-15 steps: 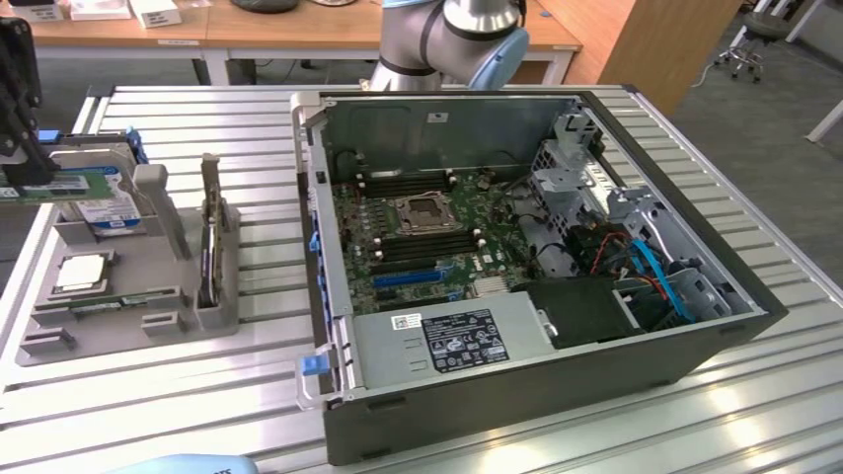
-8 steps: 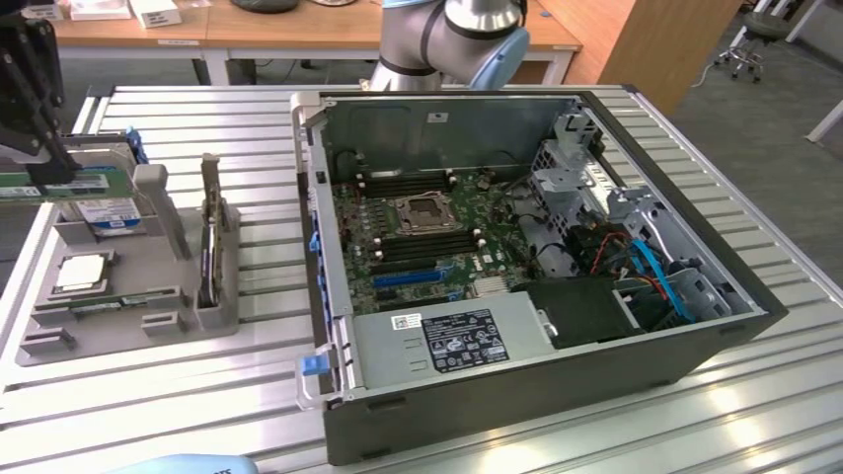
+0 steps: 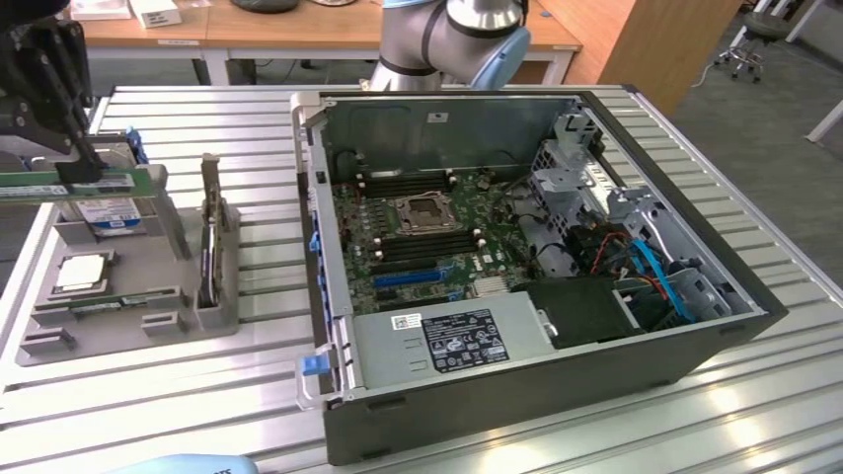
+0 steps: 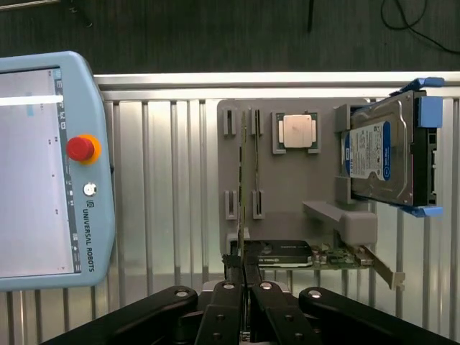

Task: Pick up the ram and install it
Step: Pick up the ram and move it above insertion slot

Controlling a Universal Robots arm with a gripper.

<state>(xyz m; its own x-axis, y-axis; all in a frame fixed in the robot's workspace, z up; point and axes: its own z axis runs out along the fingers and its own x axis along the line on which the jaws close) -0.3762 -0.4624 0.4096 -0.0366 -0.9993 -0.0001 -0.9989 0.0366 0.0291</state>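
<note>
One green stick, the ram [image 3: 59, 187], is clamped in the claw [image 3: 90, 174], whose jaws are closed on its long edge. In the exterior view the stick lies level. It hangs well above the grey parts tray [image 3: 125, 334], off to the side of the blue-labelled hard drive [image 3: 109, 212]. The square processor chip [image 3: 82, 272] lies in its pocket below the claw and nearer the tray's front. The open computer case [image 3: 554, 395] stands well apart from the claw, toward the exterior view's right on the slatted counter [image 3: 197, 395], with its motherboard [image 3: 375, 212] laid bare.

From the wrist, the ram shows edge-on as a thin line running out from between the black fingers [image 4: 231, 291], which press on it from both sides. The tray lies beneath it, and an expansion card [image 4: 338, 256] shows close to the claw in this view. A teach pendant [image 4: 43, 172] lies on the counter off to one side, clear of the tray.

To my eye the pick-up is done, since the stick looks free of its tray slot. Everything about the install is left, as the ram is nowhere near the motherboard.
</note>
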